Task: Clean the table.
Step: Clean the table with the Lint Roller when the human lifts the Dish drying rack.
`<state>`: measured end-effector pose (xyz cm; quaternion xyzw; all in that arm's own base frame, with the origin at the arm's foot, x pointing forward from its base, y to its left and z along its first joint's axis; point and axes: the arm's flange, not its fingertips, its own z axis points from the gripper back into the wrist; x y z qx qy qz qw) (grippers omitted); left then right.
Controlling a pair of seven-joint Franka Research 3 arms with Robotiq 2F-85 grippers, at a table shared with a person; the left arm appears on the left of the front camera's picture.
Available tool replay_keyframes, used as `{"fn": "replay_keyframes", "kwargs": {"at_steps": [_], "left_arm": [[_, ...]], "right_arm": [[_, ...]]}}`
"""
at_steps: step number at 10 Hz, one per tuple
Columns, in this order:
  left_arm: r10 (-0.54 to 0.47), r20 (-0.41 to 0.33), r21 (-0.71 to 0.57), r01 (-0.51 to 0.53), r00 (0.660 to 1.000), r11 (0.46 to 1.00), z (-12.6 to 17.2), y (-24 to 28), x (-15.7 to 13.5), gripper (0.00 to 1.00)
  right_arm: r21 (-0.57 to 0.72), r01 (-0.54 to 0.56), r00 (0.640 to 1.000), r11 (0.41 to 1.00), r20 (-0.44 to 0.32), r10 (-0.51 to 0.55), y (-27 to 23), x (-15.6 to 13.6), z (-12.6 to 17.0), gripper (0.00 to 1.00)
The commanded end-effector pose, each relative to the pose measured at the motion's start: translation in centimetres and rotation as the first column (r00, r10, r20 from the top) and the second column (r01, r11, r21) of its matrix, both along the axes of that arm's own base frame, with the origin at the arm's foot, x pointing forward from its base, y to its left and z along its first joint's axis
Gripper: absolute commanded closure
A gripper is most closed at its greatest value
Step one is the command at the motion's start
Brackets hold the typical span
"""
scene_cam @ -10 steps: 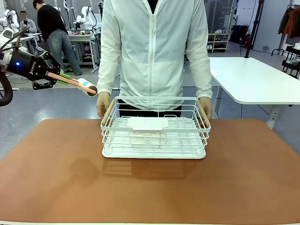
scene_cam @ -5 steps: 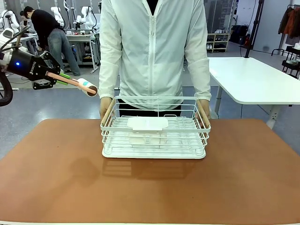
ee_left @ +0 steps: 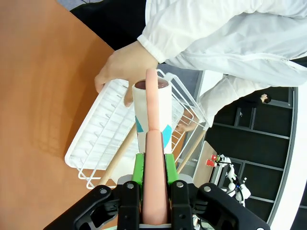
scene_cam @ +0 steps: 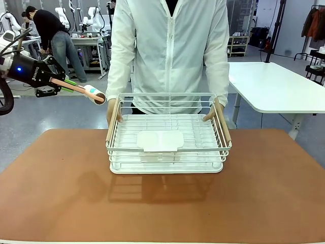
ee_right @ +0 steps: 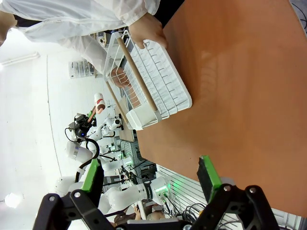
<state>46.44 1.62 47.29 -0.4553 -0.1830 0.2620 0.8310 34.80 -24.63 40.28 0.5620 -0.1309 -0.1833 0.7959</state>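
The reddish-brown table [scene_cam: 61, 193] spreads wide below me. My left gripper [scene_cam: 60, 81] hangs off its far left corner, shut on the pink handle of a lint roller [scene_cam: 94, 94]. In the left wrist view the gripper [ee_left: 154, 165] clamps that handle and the roller [ee_left: 152, 108] points at the person's hand. A white wire basket [scene_cam: 167, 168] stands mid-table, its far side raised by the person's hands [scene_cam: 110, 113]. My right gripper [ee_right: 149, 175] is open above the table [ee_right: 249, 96], well away from the basket [ee_right: 153, 81].
A flat white tray [scene_cam: 160, 140] lies inside the basket. A white-topped table [scene_cam: 274, 86] stands at the far right. The person stands at the far edge behind the basket. Bare tabletop lies on both sides of the basket and in front of it.
The person has taken hold of the basket's far corners and tipped its far side up toward me. My left arm and the roller have not moved.
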Motion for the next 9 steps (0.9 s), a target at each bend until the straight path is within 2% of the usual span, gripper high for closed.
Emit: {"fn": "replay_keyframes", "kwargs": {"at_steps": [1, 5, 6, 7, 8, 9], "left_arm": [[0.0, 0.005, 0.001, 0.0, 1.0, 1.0, 0.2, 0.0, -0.1, 0.99], [0.0, 0.005, 0.001, 0.0, 1.0, 1.0, 0.2, 0.0, -0.1, 0.99], [0.0, 0.0, 0.0, 0.0, 1.0, 1.0, 0.0, 0.0, 0.0, 0.79], [-0.008, 0.072, 0.133, -0.002, 0.997, 0.991, 2.3, 1.0, -1.0, 0.79], [-0.019, 0.11, 0.255, -0.01, 0.994, 0.967, 4.6, 2.0, -2.0, 0.79], [-0.117, 0.053, 0.405, 0.086, 0.992, 0.91, 6.2, 2.6, -2.6, 0.79]], "right_arm": [[0.009, 0.005, 1.0, 1.0, 0.024, -0.005, 0.3, -0.2, 0.2, 0.0], [0.009, 0.005, 1.0, 1.0, 0.024, -0.005, 0.3, -0.2, 0.2, 0.0], [0.009, 0.005, 1.0, 1.0, 0.024, -0.005, 0.3, -0.2, 0.2, 0.0], [0.009, 0.005, 1.0, 1.0, 0.024, -0.005, 0.3, -0.2, 0.2, 0.0], [0.009, 0.005, 1.0, 1.0, 0.024, -0.005, 0.3, -0.2, 0.2, 0.0], [0.009, 0.005, 1.0, 1.0, 0.024, -0.005, 0.3, -0.2, 0.2, 0.0]]}}
